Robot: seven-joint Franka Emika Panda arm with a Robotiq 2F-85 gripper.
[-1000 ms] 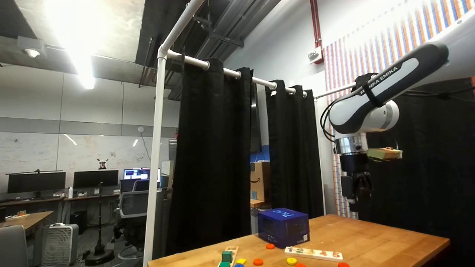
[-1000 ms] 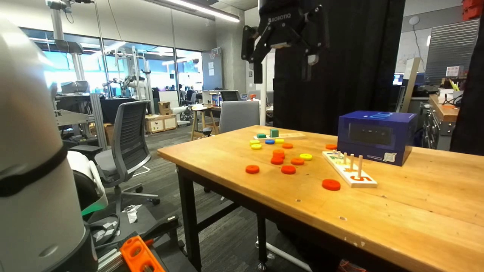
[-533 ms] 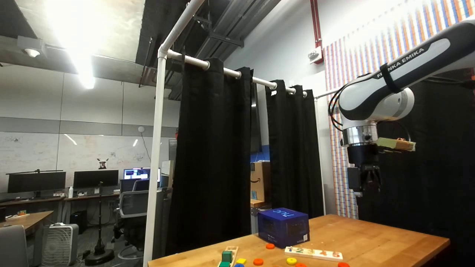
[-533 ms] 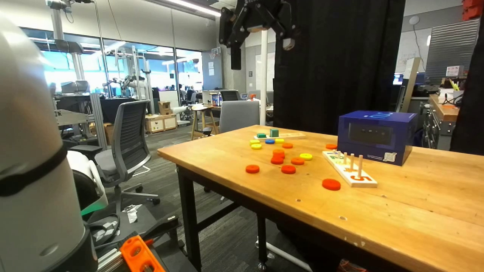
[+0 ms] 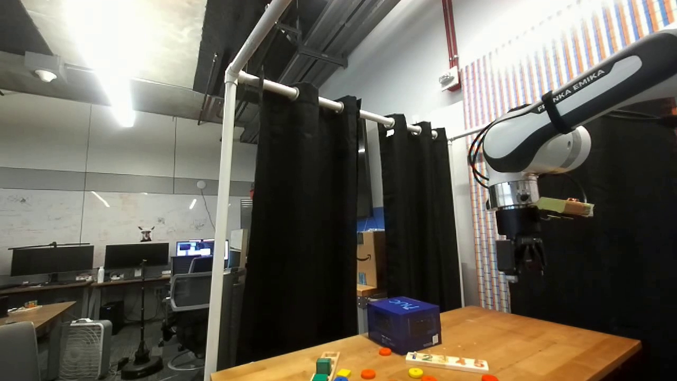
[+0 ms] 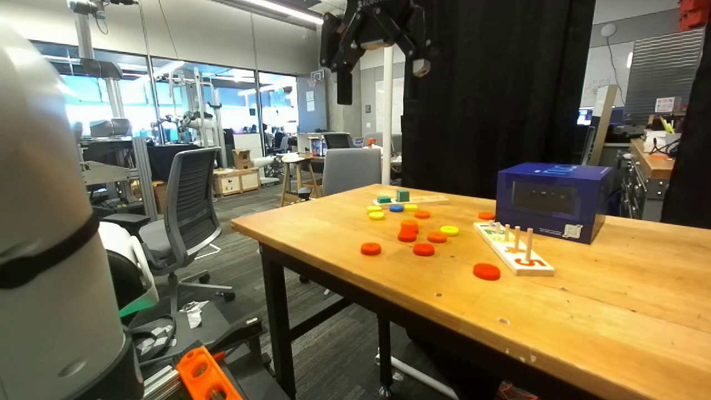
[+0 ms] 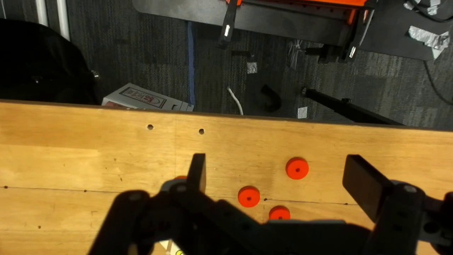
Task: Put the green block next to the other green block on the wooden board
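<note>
The wooden board is the narrow light wooden strip at the tabletop's far edge, which is out of the wrist view. A taller green block and a flatter green block sit side by side, with a small gap, on that narrow light wooden strip at the far edge. They also show at the lower edge of an exterior view: the taller green block and the partly cut-off flatter one. My gripper is open and empty, high above the tabletop, away from both blocks. The green blocks are out of the wrist view.
A dark blue box stands on the tabletop beside a numbered peg strip. Several orange-red discs, yellow discs and a blue piece lie around. The tabletop's edge crosses the wrist view.
My gripper has risen and drawn back from where it was a second ago; it is nearly still over the last half second. It stays open. The blocks have not moved.
</note>
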